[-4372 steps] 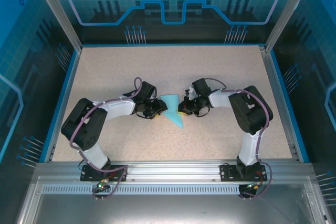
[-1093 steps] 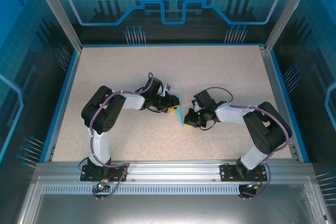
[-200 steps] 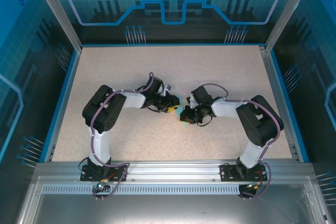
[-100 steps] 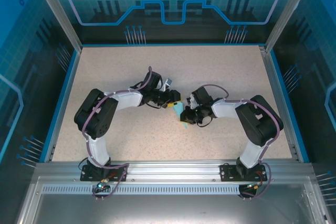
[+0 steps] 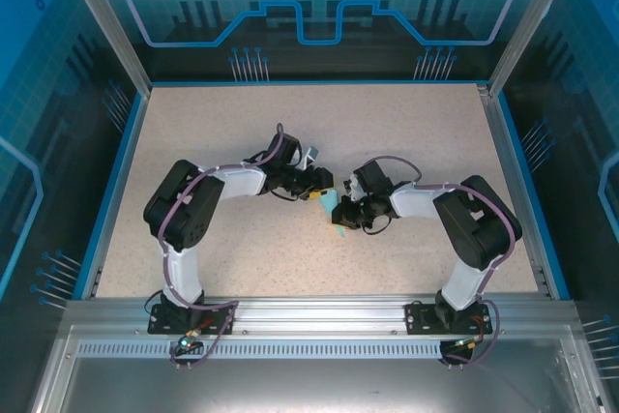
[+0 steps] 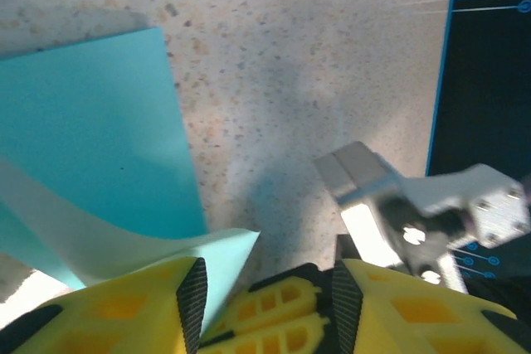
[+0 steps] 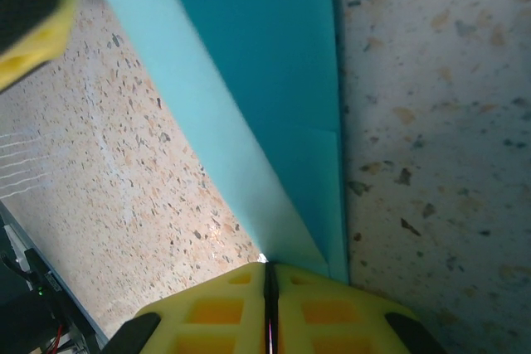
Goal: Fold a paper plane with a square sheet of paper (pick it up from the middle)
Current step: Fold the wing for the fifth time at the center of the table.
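1. Where the two grippers meet, close to the middle of the speckled table (image 5: pixel 213 132), lies the paper sheet (image 5: pixel 333 208). It is light cyan, folded into a narrow angular shape, and looks small from overhead.
2. Seen from the right wrist, the paper sheet (image 7: pixel 249 55) has a darker panel lying flat on the table. A paler strip runs from 11 o'clock down to 6 o'clock, narrowing to a point.
3. That point meets the seam of the right gripper (image 7: pixel 267 308). Its yellow fingers are nearly closed with only a slight gap, pinching the paper's edge. From above, the right gripper (image 5: pixel 344 212) sits at the paper's 3 o'clock.
4. Seen from the left wrist, the paper (image 6: pixel 83 122) lies flat at 10 o'clock. A pale flap curls up from it toward 6 o'clock, and its corner reaches just inside one black finger pad.
5. The left gripper (image 6: pixel 265 308) has its jaws apart, released and squeezing nothing. From above, it sits at the paper's 10 o'clock (image 5: pixel 317 194); whether it touches the paper there I cannot tell.
6. One yellow finger of the left gripper shows at 10 o'clock in the right wrist view, beside the top of the paler strip.
7. A blurred pale metal bracket (image 6: pixel 415 205) with screws sits at 3 o'clock in the left wrist view. Beyond it run the table's blue rim (image 6: pixel 440 80) and a dark panel.
8. Both arms bend inward from bases at the table's 6 o'clock edge.
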